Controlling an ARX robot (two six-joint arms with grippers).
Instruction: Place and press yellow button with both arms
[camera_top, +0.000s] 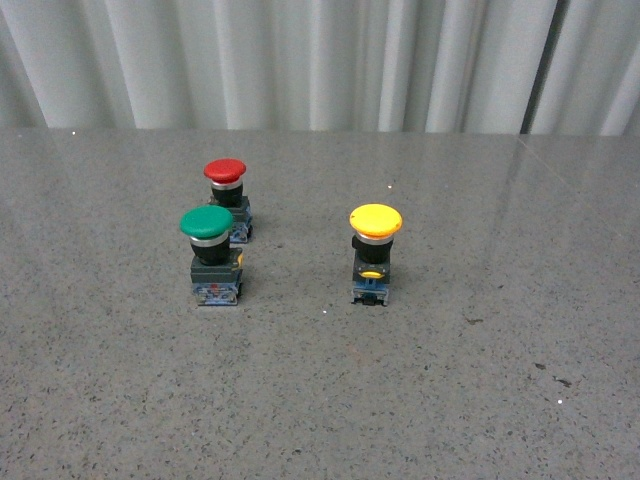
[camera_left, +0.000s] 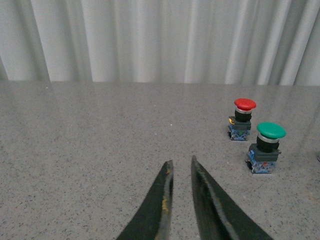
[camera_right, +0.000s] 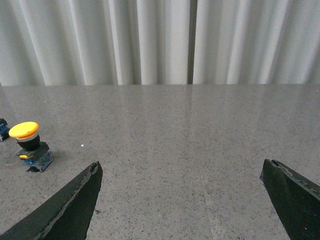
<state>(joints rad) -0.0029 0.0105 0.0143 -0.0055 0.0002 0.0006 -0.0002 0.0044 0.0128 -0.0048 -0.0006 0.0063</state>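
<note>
The yellow button (camera_top: 375, 252) stands upright on the grey table, right of centre in the front view. It also shows in the right wrist view (camera_right: 29, 145), beyond and to the side of one finger. My right gripper (camera_right: 182, 167) is open wide and empty above bare table. My left gripper (camera_left: 181, 165) is shut and empty, its fingers nearly touching, well apart from the buttons. Neither arm shows in the front view.
A green-capped button (camera_top: 212, 255) stands left of the yellow one, with a red-capped button (camera_top: 227, 198) just behind it. Both show in the left wrist view, green (camera_left: 266, 147) and red (camera_left: 242, 118). A pleated white curtain (camera_top: 320, 60) closes the table's far edge.
</note>
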